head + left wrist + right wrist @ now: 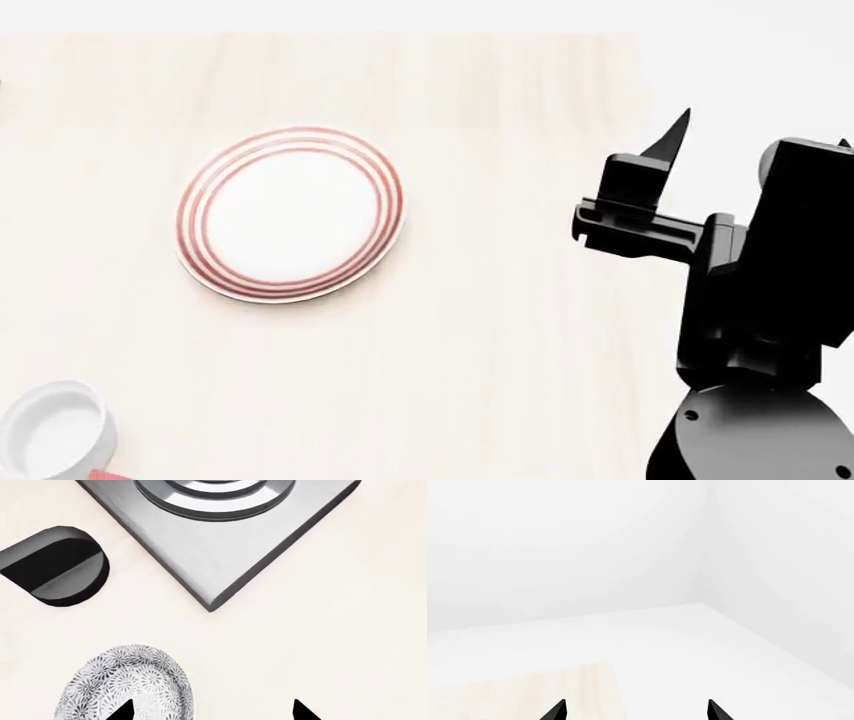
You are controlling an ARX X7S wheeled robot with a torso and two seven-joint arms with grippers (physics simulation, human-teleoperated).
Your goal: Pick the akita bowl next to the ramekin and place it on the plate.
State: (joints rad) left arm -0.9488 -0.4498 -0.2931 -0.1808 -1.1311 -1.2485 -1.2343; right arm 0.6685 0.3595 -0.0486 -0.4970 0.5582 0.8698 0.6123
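A grey-and-white flower-patterned akita bowl [127,682] stands on the pale counter in the left wrist view. My left gripper [213,711] is open above it, one fingertip over the bowl's inside and the other over bare counter. No ramekin shows in that view. In the head view the red-ringed white plate [290,212] lies left of centre, and the white ramekin [54,430] sits at the near left corner. My right gripper [635,710] is open and holds nothing, raised past the table's right edge. The left arm is out of the head view.
A brushed-metal square panel with raised concentric rings [220,545] lies beyond the bowl, with a black knob [57,565] beside it. A sliver of something red [107,473] shows by the ramekin. The wooden table [534,300] ends at its right edge beside the right arm [761,300].
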